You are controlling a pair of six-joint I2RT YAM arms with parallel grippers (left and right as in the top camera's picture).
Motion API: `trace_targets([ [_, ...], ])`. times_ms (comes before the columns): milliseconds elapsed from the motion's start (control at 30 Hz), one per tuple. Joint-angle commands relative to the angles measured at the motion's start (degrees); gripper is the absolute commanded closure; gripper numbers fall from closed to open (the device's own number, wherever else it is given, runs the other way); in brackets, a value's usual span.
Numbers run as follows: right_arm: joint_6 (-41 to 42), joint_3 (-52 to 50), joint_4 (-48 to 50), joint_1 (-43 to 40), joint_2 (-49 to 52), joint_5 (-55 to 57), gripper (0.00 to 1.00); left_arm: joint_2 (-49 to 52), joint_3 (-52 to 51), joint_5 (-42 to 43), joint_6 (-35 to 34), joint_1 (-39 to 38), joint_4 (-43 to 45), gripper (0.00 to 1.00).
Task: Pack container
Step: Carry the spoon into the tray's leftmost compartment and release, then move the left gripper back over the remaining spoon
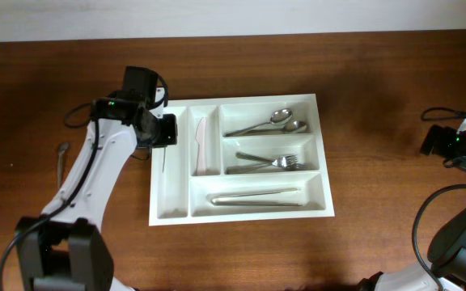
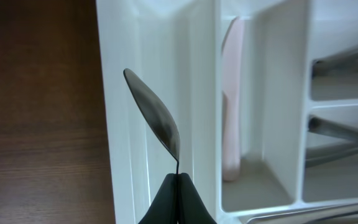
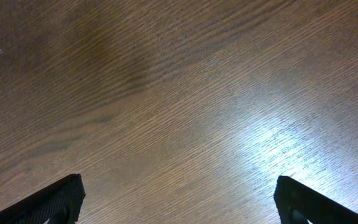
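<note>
One slim steel spoon [image 2: 157,118], clamped in the left gripper [image 2: 178,186], hovers over the white plastic tray's [image 2: 107,124] outer slot [image 2: 151,43]; it likely wants lowering, then release. Right gripper [image 3: 179,202] gapes.

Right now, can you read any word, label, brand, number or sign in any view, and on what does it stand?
None: no readable text in any view.
Tray: plain white, no mark shows.
Utensil in the shut left gripper: bare metal, no stamp visible.
Spoons: too small to tell any stamp.
Table under the open right gripper: bare wood.
</note>
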Motion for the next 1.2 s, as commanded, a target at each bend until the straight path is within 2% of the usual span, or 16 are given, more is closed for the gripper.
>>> trace_targets([
  [0, 0.5, -0.3, 0.0, -0.3, -0.1, 0.3, 0.01, 2.0, 0.1, 0.9, -0.9, -0.1, -0.1, 0.98],
  [100, 0.5, -0.3, 0.0, -0.3, -0.1, 0.3, 0.01, 2.9, 0.1, 0.9, -0.9, -0.1, -0.1, 0.96],
  [200, 0.5, -0.3, 0.0, -0.3, -0.1, 0.3, 0.01, 3.3, 0.1, 0.9, -0.9, -0.1, 0.0, 0.87],
  [367, 0.5, -0.3, 0.0, -0.3, -0.1, 0.3, 0.01, 3.8, 0.1, 0.9, -0.9, -0.1, 0.0, 0.86],
  [533, 0.5, -0.3, 0.0, -0.3, -0.1, 0.3, 0.01, 3.8, 0.1, 0.7, -0.4, -0.1, 1.3, 0.60],
  [600, 0.5, -0.3, 0.0, -0.3, -0.1, 0.3, 0.01, 3.7, 0.3, -0.4, -0.2, 0.1, 2.7, 0.56],
  [667, 0.5, -0.3, 0.0, -0.3, -0.1, 0.3, 0.01, 3.6, 1.2, -1.9, -0.2, 0.6, 3.1, 0.46],
  [800, 0.5, -0.3, 0.0, -0.3, -0.1, 0.3, 0.01, 3.3, 5.2, -2.4, 2.3, 2.6, 2.4, 0.42],
  [967, 0.5, -0.3, 0.0, -0.3, -0.1, 0.3, 0.01, 2.2, 12.5, -3.7, 7.1, 5.9, -1.2, 0.27],
  [1000, 0.5, -0.3, 0.0, -0.3, -0.1, 0.3, 0.01, 1.9, 13.7, -5.0, 7.3, 6.6, -2.2, 0.21],
  [1100, 0.5, -0.3, 0.0, -0.3, -0.1, 0.3, 0.01, 1.0, 15.8, -9.8, 7.3, 8.7, -4.5, 0.13],
  [1133, 0.5, -0.3, 0.0, -0.3, -0.1, 0.3, 0.01, 0.7, 15.8, -11.5, 7.4, 9.5, -5.0, 0.07],
  [1167, 0.5, -0.3, 0.0, -0.3, -0.1, 0.3, 0.01, 0.6, 15.8, -13.0, 7.5, 10.2, -5.7, 0.05],
])
